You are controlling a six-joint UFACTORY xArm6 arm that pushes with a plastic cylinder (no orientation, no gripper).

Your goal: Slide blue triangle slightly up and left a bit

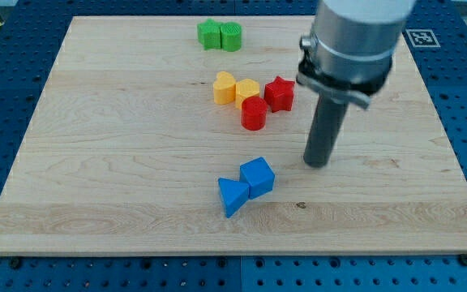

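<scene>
The blue triangle (232,196) lies on the wooden board (96,162) a little below its middle, toward the view's bottom, with the blue cube (258,177) touching it on its upper-right side. My tip (317,165) rests on the board to the view's right of that pair and slightly higher — clear of both blocks, with the cube sitting roughly between the tip and the triangle. The rod has nothing to open or close and holds nothing; it only pushes. The move up and left calls, I judge, for contact on the triangle's lower-right face, so the tip would need to come round below the cube to reach it — a straight run from where it stands would likely strike the cube first and drag both along. Well above, near the board's middle, a cluster sits: a yellow block (224,88), a second yellow block (246,91), a red cylinder (254,113) and a red star (280,93), all touching or nearly so. Two green blocks (220,36) sit together near the view's top edge.
</scene>
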